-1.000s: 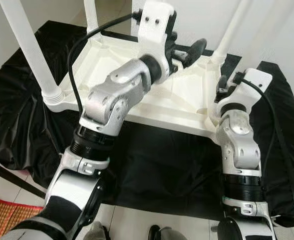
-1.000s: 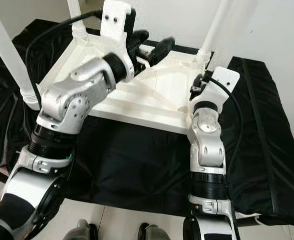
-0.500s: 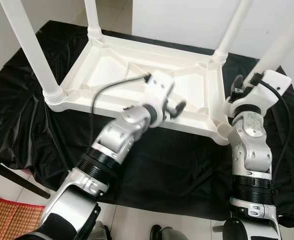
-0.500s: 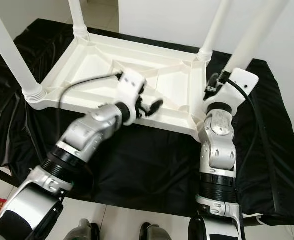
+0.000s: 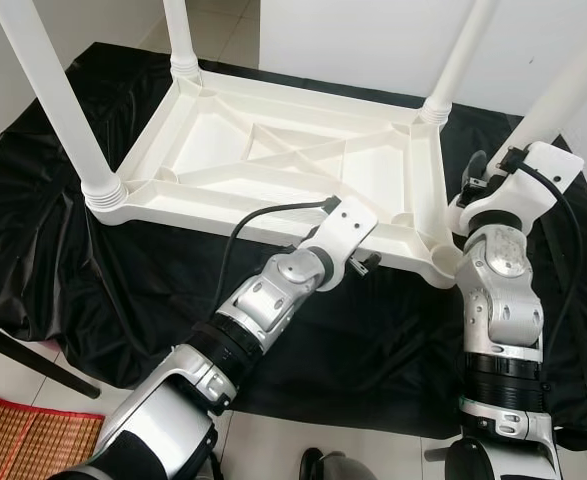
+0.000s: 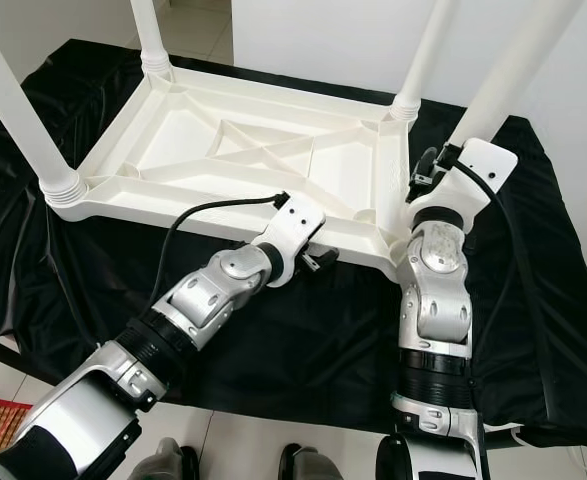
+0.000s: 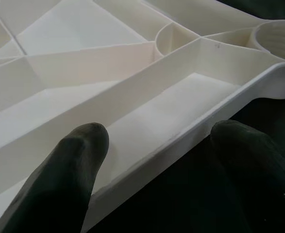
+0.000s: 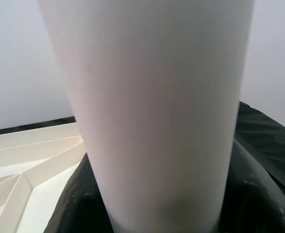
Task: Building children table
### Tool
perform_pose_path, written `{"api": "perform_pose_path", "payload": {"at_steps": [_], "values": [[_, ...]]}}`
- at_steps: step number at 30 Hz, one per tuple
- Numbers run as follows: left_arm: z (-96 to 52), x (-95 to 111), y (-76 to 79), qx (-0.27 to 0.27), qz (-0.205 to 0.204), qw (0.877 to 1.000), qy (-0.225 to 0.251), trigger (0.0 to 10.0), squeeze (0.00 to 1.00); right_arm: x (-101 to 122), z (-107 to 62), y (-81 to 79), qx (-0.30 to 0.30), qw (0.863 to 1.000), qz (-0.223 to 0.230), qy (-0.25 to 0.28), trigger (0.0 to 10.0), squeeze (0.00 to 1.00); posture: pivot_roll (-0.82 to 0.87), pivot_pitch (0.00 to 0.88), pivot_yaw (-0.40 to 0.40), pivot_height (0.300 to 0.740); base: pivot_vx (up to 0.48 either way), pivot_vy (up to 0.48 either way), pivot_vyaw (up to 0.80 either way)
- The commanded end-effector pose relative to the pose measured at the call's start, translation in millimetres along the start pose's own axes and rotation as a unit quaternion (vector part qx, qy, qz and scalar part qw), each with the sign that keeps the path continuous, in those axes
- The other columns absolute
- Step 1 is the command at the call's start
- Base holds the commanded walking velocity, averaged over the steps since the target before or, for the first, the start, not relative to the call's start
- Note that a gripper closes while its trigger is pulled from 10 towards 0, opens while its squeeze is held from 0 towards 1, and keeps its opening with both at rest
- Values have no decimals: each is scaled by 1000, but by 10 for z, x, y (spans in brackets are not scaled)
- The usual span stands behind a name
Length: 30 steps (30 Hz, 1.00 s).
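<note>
While upturned on black cloth (image 5: 63, 260), white ribbed table (image 5: 273, 150) points legs up.

Home interior, likely plain room corner. Evidence: light tiled floor (image 5: 263, 445) along bottom of frame and again at upper left; bare white wall (image 5: 373, 40) across top; woven red-orange mat (image 5: 18, 435) at lower left corner; black cloth (image 5: 33, 230) draped over low surface, filling middle; white plastic children's table (image 5: 273, 160) lying upside down on cloth, legs up.
</note>
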<state>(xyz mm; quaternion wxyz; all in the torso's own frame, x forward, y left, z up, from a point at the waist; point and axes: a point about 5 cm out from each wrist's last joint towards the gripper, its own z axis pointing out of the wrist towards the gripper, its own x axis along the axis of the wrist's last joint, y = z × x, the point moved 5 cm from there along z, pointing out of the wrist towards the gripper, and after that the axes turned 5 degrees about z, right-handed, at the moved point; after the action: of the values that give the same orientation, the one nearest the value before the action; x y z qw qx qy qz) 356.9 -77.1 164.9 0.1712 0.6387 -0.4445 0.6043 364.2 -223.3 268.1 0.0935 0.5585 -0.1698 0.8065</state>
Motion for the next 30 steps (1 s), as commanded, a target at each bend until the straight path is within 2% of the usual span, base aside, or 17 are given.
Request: {"api": "perform_pose_path", "payload": {"at_steps": [1,14,15,16,17,18,20,23,25,26,27,29,30], "values": [[24,-59,358,-132,16,991,-7,10000,0,62,-9,12,1,1000,-2,12,10000,0,1,146,-29,740,0,0,0],[158,-154,386,-150,71,986,-31,10000,0,57,-40,32,-4,1000,-4,9,10000,0,-23,139,-11,740,0,0,0],[168,-158,387,-155,82,984,-33,8392,0,57,-39,39,-5,1000,-4,9,10000,0,-25,138,-9,740,0,0,0],[168,-158,387,-155,82,984,-33,8392,0,57,-39,39,-5,1000,-4,9,10000,0,-25,138,-9,740,0,0,0],[175,-159,389,-159,90,983,-35,5176,0,56,-39,44,-5,1000,-4,9,10000,0,-25,138,-9,740,0,0,0],[175,-159,389,-159,90,983,-35,5176,0,56,-39,44,-5,1000,-4,9,10000,0,-25,138,-9,740,0,0,0],[176,-153,390,-174,106,978,-38,0,0,52,-46,52,-7,1000,-5,8,10000,0,-28,136,-4,740,0,0,0],[169,-149,386,-183,109,976,-37,0,0,50,-51,56,-7,1000,-6,8,10000,0,-29,137,-2,740,0,0,0],[88,-161,407,-232,127,964,-35,0,0,44,-54,77,-10,1000,-7,7,10000,0,-31,140,2,740,0,0,0],[88,-161,407,-232,127,964,-35,0,0,44,-54,77,-10,1000,-7,7,10000,0,-31,140,2,740,0,0,0],[50,-173,414,-251,134,958,-36,0,0,44,-55,84,-12,1000,-7,6,10000,0,-27,143,6,740,0,0,0],[50,-173,414,-251,134,958,-36,0,0,44,-55,84,-12,1000,-7,6,10000,0,-27,143,6,740,0,0,0],[1,-193,418,-272,139,952,-37,0,0,43,-54,90,-13,1000,-7,6,10000,0,-27,143,6,740,0,0,0]]}}
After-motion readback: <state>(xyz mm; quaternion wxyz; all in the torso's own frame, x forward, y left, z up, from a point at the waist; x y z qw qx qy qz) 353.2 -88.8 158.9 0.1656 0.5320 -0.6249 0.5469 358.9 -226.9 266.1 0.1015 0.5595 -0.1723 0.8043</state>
